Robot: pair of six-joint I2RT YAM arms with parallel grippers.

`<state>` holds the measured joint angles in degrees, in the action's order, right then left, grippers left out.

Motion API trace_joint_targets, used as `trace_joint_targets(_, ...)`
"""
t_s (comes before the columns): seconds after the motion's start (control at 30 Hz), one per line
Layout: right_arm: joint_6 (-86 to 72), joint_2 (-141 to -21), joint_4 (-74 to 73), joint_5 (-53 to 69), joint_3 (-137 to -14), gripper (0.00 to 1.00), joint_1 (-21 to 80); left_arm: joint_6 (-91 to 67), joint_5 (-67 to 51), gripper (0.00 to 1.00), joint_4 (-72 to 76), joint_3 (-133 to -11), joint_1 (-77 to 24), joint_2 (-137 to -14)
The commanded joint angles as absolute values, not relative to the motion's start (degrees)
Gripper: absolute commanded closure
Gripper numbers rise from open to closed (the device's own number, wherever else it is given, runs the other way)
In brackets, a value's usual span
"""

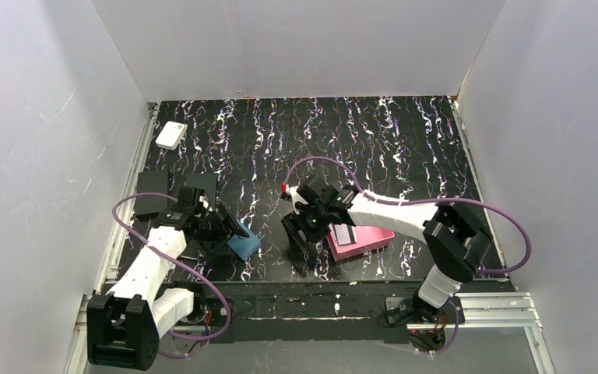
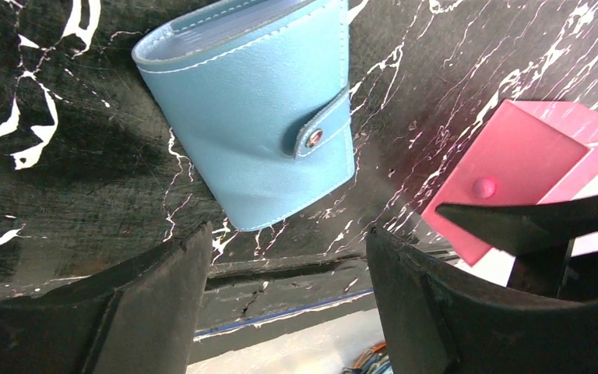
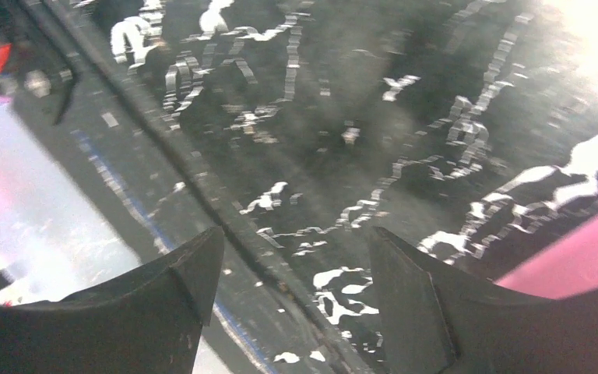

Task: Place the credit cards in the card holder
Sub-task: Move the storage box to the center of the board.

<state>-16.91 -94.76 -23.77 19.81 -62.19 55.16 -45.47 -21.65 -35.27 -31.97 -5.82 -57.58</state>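
Observation:
The card holder (image 1: 244, 245) is a teal-blue wallet lying on the mat, folded shut with its tab snapped; it fills the top of the left wrist view (image 2: 257, 109). My left gripper (image 1: 229, 229) is open and empty just beside it, its jaws (image 2: 288, 241) spread with the wallet beyond their tips. A grey-white credit card (image 1: 344, 234) with a dark stripe lies in the pink tray (image 1: 370, 240). My right gripper (image 1: 305, 248) is open and empty, low over the mat just left of the tray, whose pink edge shows in the right wrist view (image 3: 584, 257). Other cards are hidden.
Two matte black slabs (image 1: 152, 195) (image 1: 202, 185) lie behind the left arm. A small white box (image 1: 171, 135) sits at the far left. The mat's front edge (image 1: 311, 284) runs close below both grippers. The pink tray also shows in the left wrist view (image 2: 514, 156).

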Motion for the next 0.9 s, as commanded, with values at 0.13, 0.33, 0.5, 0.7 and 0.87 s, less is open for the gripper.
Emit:
trace_joint_targets(0.13, -20.5, -90.1, -26.7, -6.3, -59.6, 0.23, 55.1, -42.2, -17.7, 0.30, -38.1, -39.0, -9.8, -59.5)
trace_joint_targets(0.33, -22.0, -86.9, -27.4, -18.3, -55.9, 0.22, 50.6, -39.7, -21.2, 0.30, -37.0, -42.3, -11.5, -64.8)
trace_joint_targets(0.5, -22.9, -83.8, -27.2, -19.7, -50.6, 0.21, 38.9, -37.8, -24.1, 0.30, -36.7, -47.2, -12.7, -70.2)
trace_joint_targets(0.7, -17.4, -77.6, -26.8, -12.1, -48.9, 0.21, 31.1, -35.9, -27.2, 0.31, -35.1, -51.0, -13.2, -76.1)
trace_joint_targets(0.87, -13.4, -72.5, -27.2, -0.7, -52.1, 0.20, 31.1, -34.3, -26.2, 0.33, -34.6, -52.3, -13.2, -81.6)
